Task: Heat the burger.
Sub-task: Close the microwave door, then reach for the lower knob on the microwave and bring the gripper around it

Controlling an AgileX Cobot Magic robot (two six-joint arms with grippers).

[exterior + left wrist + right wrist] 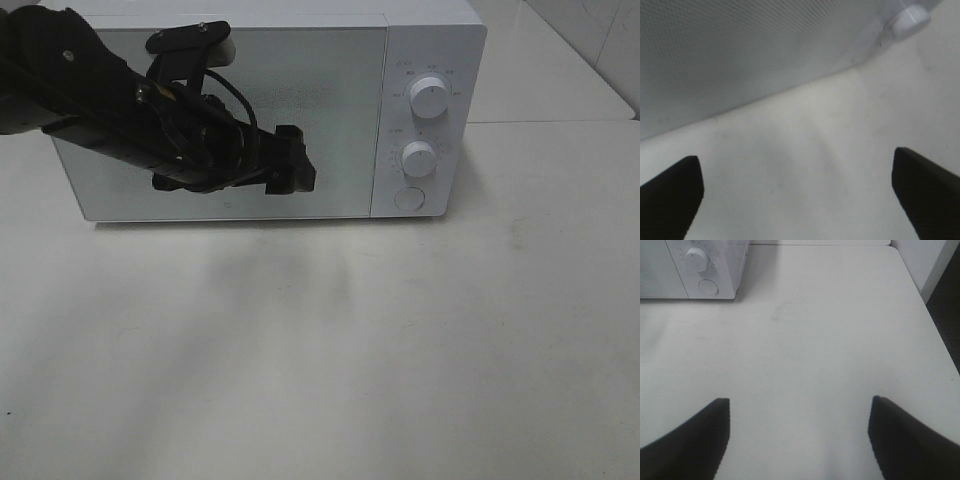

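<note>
The left pincer point(797, 195) hangs wide open and empty before the microwave's point(270, 110) shut door, probably to work it. The right pincer point(797, 437), also open, idles over the table point(400, 350). The burger is unseen, likely inside the microwave.

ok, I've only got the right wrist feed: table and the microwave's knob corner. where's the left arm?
Observer: Exterior high shows the left gripper held in front of the microwave door, about mid-door.
Operator: holding anything?
Observer: No. In the left wrist view its fingers stand wide apart, with only table between them.
Operator: door open or shut?
Observer: Shut, flush with the control panel along its whole height.
</note>
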